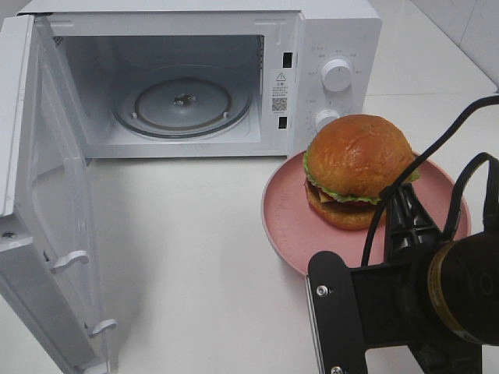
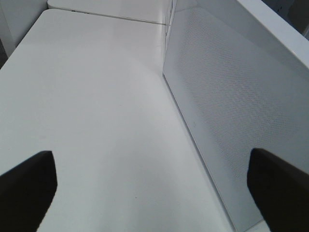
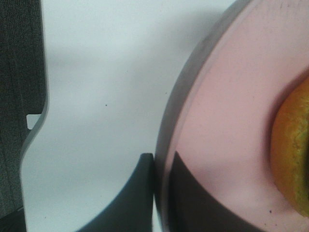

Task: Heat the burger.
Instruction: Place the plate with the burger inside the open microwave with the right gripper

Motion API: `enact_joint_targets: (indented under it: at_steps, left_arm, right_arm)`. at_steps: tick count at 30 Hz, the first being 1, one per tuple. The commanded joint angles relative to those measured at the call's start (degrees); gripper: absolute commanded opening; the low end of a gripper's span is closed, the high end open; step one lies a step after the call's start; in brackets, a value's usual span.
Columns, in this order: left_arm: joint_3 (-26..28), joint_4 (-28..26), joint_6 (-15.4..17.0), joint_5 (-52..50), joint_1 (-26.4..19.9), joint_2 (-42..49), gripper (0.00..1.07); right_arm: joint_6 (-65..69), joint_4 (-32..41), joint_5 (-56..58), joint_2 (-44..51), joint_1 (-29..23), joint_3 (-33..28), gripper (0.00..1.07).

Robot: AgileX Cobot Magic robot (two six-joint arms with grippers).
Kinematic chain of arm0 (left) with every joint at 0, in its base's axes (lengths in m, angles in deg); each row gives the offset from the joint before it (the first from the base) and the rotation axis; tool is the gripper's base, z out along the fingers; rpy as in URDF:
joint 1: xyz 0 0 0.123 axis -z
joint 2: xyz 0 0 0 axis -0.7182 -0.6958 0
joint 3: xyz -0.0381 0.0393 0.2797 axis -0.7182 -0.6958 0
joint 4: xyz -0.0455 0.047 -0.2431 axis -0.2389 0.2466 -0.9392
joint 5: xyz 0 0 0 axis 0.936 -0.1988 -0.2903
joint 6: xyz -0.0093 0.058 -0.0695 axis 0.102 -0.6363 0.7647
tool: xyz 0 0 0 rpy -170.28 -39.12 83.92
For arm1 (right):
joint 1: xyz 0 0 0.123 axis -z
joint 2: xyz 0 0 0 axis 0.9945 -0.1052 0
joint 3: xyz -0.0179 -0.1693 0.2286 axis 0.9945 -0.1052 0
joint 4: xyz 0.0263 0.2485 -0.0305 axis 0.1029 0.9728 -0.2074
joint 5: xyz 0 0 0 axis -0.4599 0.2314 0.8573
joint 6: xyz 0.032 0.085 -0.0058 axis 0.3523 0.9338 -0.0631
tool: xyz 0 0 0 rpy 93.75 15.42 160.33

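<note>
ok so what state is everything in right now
microwave door: swung wide open
turntable: nothing on it, seated inside the microwave
burger: whole, upright on the plate, outside the microwave
plate: carrying the burger, rim pinched by the right gripper
right gripper: shut on the plate's rim
left gripper: open, holding nothing, beside the door

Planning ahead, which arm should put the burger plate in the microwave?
Likely right. The right end effector is shut on the rim of the pink plate; the left end effector is open beside the microwave door.
</note>
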Motion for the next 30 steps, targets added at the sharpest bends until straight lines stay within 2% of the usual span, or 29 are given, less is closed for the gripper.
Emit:
enact_joint_targets:
  at_steps: [1, 23, 30]
  left_arm:
    - [0.0, -0.1, -0.1, -0.2, 0.3, 0.0, 1.02]
    - [0.0, -0.1, -0.1, -0.2, 0.3, 0.0, 1.02]
    - [0.0, -0.1, -0.1, -0.2, 0.3, 0.0, 1.02]
  right_arm:
    - [-1.0, -4.0, -1.5, 0.2, -0.1, 0.3, 0.00]
    - [-16.4, -4.1, -17.3, 0.2, 0.1, 0.3, 0.00]
    - [-22.5, -0.5, -22.0, 0.2, 4.9, 0.6, 0.00]
